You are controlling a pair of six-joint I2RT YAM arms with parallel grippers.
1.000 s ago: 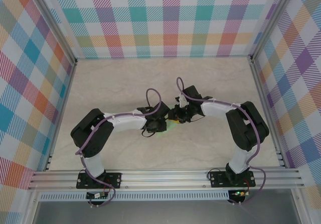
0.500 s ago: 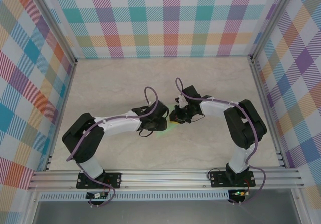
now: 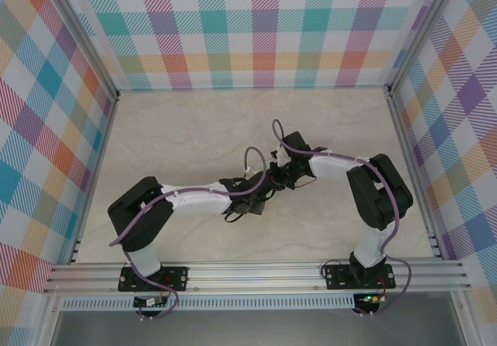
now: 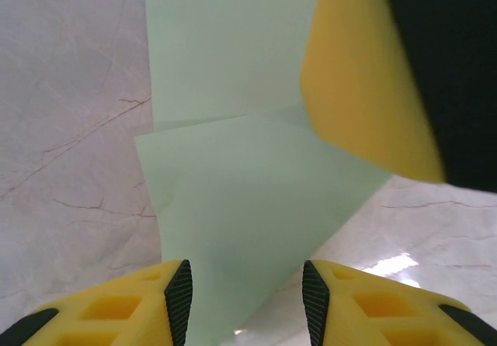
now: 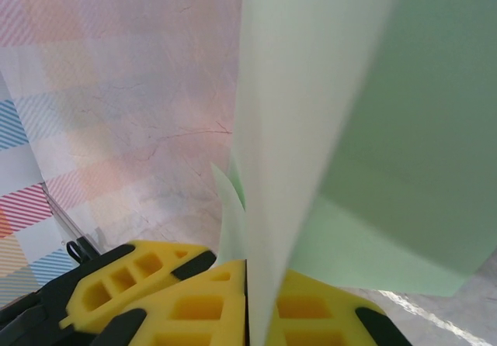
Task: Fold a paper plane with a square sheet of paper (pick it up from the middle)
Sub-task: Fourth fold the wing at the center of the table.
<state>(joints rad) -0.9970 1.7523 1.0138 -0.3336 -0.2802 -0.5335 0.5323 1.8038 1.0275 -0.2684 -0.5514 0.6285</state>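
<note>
Right jaws clamp the paper (image 4: 248,206); left jaws stand apart. Held from one side only, we fear its fold springs open.

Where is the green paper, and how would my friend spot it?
Look at the middle of the marble-patterned table inside the checked walls. The folded sheet of paper is there, pinched in the right gripper. It is the only pale mint-green thing, thin and creased.

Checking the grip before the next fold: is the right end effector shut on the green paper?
Yes, the right end effector has its yellow fingers pressed together, the green paper pinched between them.
</note>
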